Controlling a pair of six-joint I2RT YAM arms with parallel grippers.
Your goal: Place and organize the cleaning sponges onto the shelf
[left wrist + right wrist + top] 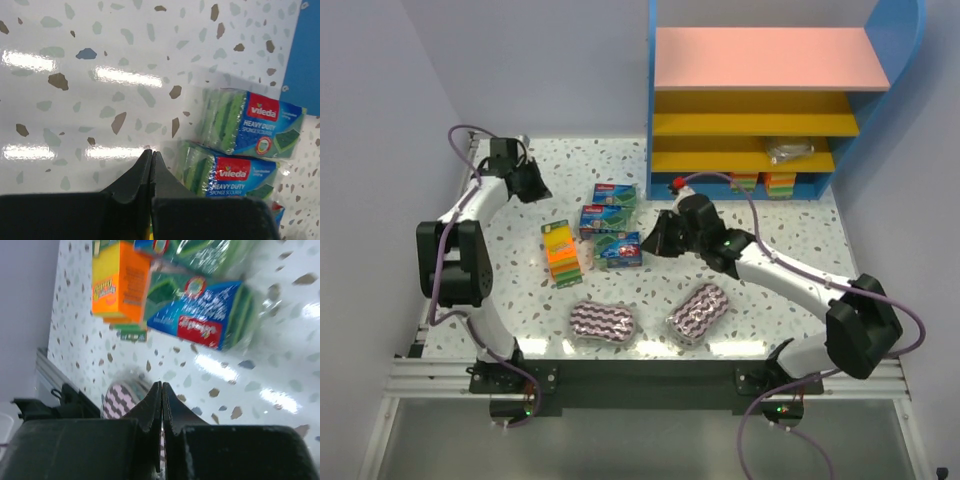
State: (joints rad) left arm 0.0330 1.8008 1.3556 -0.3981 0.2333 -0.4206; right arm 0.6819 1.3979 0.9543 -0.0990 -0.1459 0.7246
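The shelf (770, 58) stands at the back right. A silvery-grey scourer pack (790, 151) lies on its lower yellow board, and two orange-yellow-green blocks (763, 184) sit at its bottom. On the table lie an orange-yellow-green block pack (561, 252), three green and blue flat packs (610, 221) and two purple-white pads (603, 322) (698, 312). My left gripper (542, 190) is shut and empty, left of the flat packs (252, 125). My right gripper (648, 245) is shut and empty, just right of the nearest flat pack (200, 315); the jaws meet in both wrist views (151, 151) (161, 385).
The shelf's blue side panel (651, 90) rises just behind the flat packs. The right wrist view shows the orange block (120, 282), a purple pad (120, 400) and the table's metal front rail (55, 375). Walls close in on the left and back.
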